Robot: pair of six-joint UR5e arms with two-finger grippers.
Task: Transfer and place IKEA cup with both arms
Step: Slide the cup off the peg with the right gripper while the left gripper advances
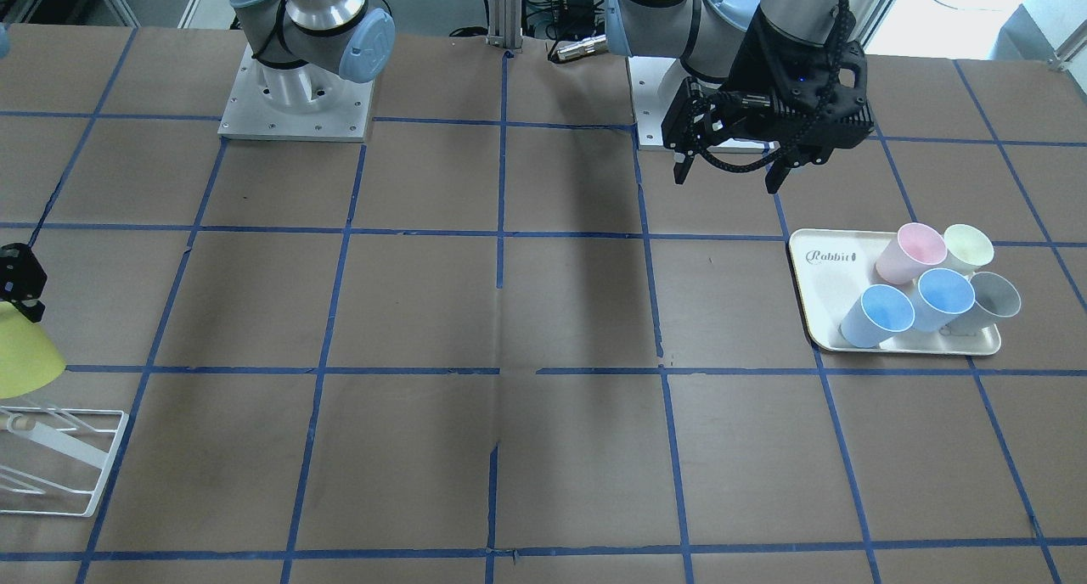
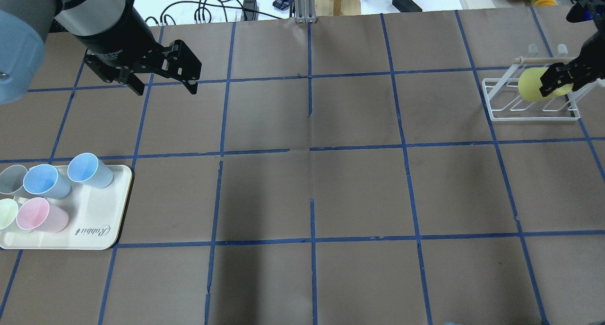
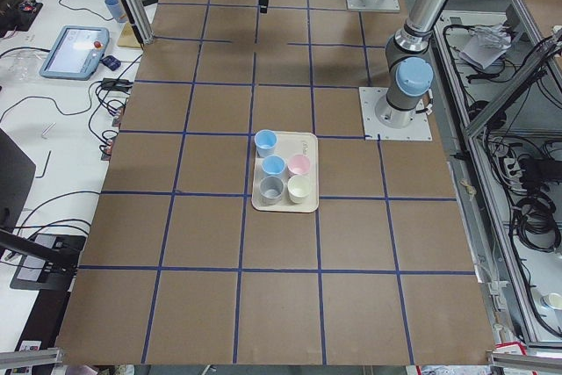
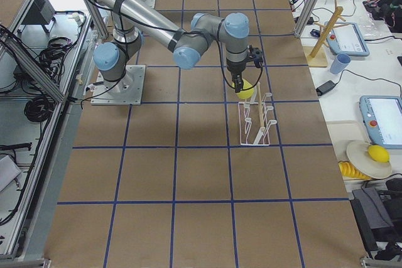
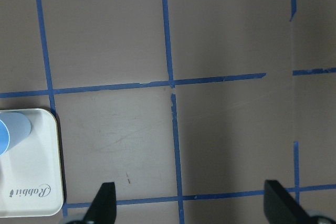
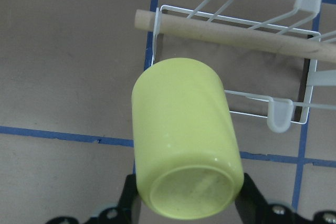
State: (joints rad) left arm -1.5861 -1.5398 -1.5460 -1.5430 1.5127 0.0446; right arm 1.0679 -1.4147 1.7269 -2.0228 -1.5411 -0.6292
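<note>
Far left first: the tray of pastel cups sits well apart from my left pincer, so the only trouble I see there is a careless sweep of that arm down across them. The real risk is far right, where my right pincer has the IKEA cup up at the wire rack. The cup is smooth and tapered and I grip it low, near its base, so I judge a nudge against the wooden bar or a prong could twist it in my grip. The rack looks light, so a push might slide it along the bench. If I let go before the cup is seated, it tumbles off and rolls. Now the pincers, left to right. The left one hangs released, fingers spread wide, with only bare bench between them in the wrist view, touching nothing. The right one is clenched on the yellow cup, a finger on each side of the base end. The base faces the wrist camera and the mouth points away towards the rack. Whether the rim already touches wire or bar, I cannot tell.
</note>
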